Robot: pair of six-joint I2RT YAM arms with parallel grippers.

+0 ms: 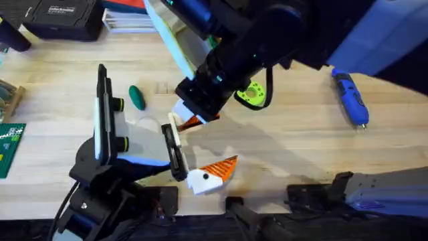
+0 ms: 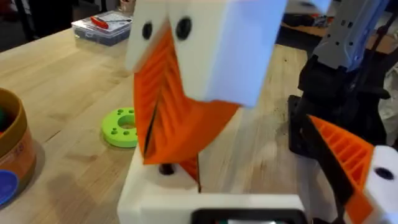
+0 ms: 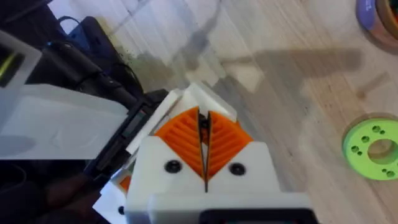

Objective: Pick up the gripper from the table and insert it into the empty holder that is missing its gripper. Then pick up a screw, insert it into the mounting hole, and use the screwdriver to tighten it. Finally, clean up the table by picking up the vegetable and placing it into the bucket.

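Above the white plastic holder (image 2: 211, 199), the right gripper (image 3: 204, 144) clenched its ribbed orange fingers together at the small black screw; left's state unclear

I see the right arm reaching across the middle, its right gripper (image 3: 204, 146) pointed down with the orange pads pressed together at the left arm's fingertip. The left arm lies low over the table, its left gripper (image 1: 200, 164) spread wide, one orange pad (image 1: 221, 168) visible.
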